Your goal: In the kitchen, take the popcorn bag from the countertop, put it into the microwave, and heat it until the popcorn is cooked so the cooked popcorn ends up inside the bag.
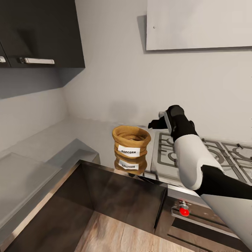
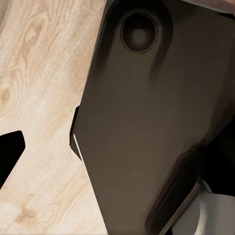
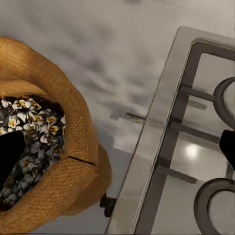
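The popcorn bag (image 1: 131, 141), a squat tan sack with a rolled rim and a white "POPCORN" label, stands upright on the glossy grey countertop (image 1: 87, 134) beside the hob. My right gripper (image 1: 155, 124) hovers just right of the bag's rim, a little above it, and is open. In the right wrist view the bag (image 3: 73, 147) shows popcorn inside. One dark fingertip (image 3: 10, 159) lies over the bag's mouth and the other (image 3: 228, 147) over the hob. My left gripper (image 2: 117, 156) hangs low and open over the wooden floor. The microwave is out of view.
A grated gas hob (image 1: 210, 150) adjoins the bag on the right, above an oven front with a red knob (image 1: 184, 211). A dark wall cabinet (image 1: 42, 35) hangs at upper left. The counter turns along the left wall (image 1: 24, 175). A dark part of the robot (image 2: 147, 122) sits under the left wrist.
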Available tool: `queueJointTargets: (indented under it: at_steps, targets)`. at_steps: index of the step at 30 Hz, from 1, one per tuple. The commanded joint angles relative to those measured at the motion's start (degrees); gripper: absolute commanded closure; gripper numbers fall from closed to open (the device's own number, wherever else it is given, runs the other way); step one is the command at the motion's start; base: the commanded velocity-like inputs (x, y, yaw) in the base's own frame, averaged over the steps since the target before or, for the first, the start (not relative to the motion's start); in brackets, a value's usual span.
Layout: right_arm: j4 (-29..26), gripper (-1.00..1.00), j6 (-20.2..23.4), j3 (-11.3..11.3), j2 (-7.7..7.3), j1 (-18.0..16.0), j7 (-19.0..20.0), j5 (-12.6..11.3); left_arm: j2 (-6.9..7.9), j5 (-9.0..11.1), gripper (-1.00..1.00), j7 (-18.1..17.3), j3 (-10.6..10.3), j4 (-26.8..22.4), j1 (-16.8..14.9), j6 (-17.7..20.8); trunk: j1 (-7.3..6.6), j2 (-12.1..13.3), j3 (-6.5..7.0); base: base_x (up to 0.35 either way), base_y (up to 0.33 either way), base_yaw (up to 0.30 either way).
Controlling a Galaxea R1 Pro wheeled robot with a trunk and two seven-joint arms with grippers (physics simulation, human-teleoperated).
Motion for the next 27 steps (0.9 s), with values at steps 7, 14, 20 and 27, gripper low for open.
queueJointTargets:
  at_steps: [7, 14, 20, 27]
  targets:
    - [0.2, -1.0, 0.1, -0.4, 0.83, 0.0, 0.2, 0.9, 0.01, 0.3, -1.0, 0.1, 0.1, 0.0, 0.0, -0.2, 0.0, 0.0, -0.06, 0.0, 0.0, -0.004]
    - [2.6, -1.0, 0.1, -0.4, 1.11, 0.0, 0.7, 0.3, 0.04, 0.3, -1.0, 0.1, 0.1, 0.0, 0.0, -0.2, 0.0, 0.0, -0.06, 0.0, 0.0, 0.0]
    - [7.5, -1.0, 0.1, -0.5, 1.11, 0.0, 0.8, 0.2, 0.04, 0.3, -1.0, 0.1, 0.1, 0.0, 0.0, -0.2, 0.0, 0.0, -0.06, 0.0, 0.0, 0.0]
    - [9.7, -1.0, -2.5, -0.5, 1.11, 0.0, 0.8, 0.2, 0.04, 0.3, -1.0, 0.1, 0.1, 0.0, 0.0, -0.2, 0.0, 0.0, -0.06, 0.0, 0.0, 0.0]
